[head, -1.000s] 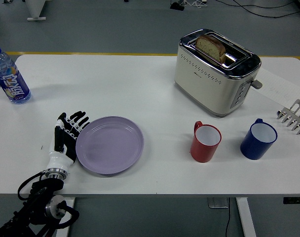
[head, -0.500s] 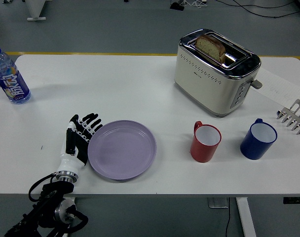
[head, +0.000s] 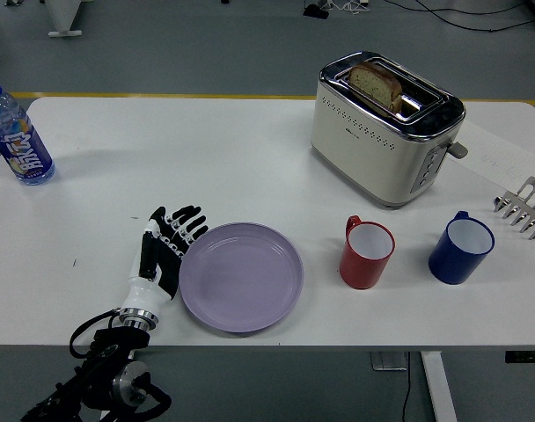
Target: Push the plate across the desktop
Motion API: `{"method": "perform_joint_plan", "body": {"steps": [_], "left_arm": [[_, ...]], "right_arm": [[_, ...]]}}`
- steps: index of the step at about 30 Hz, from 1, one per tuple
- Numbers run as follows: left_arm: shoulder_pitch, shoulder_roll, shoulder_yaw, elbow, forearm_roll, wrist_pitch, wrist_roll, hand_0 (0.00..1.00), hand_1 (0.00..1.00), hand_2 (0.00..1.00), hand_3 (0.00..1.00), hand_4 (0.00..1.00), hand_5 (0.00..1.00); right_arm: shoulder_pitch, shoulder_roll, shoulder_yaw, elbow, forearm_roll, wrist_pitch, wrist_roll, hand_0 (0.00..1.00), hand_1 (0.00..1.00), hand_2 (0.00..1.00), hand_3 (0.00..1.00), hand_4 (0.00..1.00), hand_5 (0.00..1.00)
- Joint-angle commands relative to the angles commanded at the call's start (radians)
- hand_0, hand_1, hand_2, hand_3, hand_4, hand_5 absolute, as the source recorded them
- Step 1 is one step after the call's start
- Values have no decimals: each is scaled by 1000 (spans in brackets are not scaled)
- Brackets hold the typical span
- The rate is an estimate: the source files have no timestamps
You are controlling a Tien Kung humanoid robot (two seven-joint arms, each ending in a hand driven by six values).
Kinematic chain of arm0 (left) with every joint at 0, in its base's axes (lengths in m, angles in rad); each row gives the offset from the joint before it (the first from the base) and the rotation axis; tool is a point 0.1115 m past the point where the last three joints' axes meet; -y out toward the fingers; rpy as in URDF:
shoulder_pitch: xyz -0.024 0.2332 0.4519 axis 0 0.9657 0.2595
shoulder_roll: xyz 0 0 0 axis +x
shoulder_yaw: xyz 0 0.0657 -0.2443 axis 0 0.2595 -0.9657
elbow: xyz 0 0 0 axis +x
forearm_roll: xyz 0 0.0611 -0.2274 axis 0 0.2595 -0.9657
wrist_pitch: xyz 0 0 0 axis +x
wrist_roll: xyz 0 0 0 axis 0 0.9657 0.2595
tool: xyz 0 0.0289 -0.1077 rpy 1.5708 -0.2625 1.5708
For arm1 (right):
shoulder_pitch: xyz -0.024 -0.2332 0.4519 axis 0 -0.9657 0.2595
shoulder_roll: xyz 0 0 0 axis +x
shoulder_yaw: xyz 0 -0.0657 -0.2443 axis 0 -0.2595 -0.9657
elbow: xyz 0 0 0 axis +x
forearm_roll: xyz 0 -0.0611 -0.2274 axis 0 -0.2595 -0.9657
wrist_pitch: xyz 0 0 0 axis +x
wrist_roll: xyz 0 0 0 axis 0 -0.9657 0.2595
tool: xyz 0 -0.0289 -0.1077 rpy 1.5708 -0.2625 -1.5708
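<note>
Lilac plate [head: 241, 277] sits near the table's [head: 206, 149] front edge, left of the red mug [head: 367, 253], my left hand [head: 165, 253] flat against its left rim, fingers [head: 186, 224] straight and slightly spread, palm contact hidden behind the rim.

Lilac plate [head: 241, 277] on white table [head: 206, 158]. Black-and-white left hand [head: 164, 251], black arm behind. Red mug [head: 366, 253], white inside. Deep blue mug [head: 460, 248], white inside too. Cream toaster [head: 384, 127] with shiny silver top, rows of small dark dots along the side, brown bread slice [head: 377, 83] in slot. Clear bottle [head: 18, 134] with blue cap and blue label bearing red and white print. Silvery metal rack [head: 525, 207]. Grey floor [head: 162, 44], yellow stripe [head: 162, 95].
</note>
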Motion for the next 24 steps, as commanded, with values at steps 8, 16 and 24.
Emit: {"method": "perform_joint_plan", "body": {"steps": [8, 16, 24], "left_arm": [[-10, 0, 42, -8, -7, 0, 1, 720, 753, 724, 584, 508, 998], [-22, 0, 60, -9, -10, 0, 1, 720, 752, 723, 583, 507, 998], [-26, 0, 69, -12, -13, 0, 1, 719, 752, 724, 584, 502, 998]], "right_arm": [[4, -1, 4, -1, -7, -2, 2, 571, 564, 705, 628, 361, 329], [7, -1, 11, -1, -18, -2, 4, 571, 561, 703, 625, 360, 329], [9, -1, 14, -1, -22, -3, 3, 569, 560, 700, 622, 357, 328]]}}
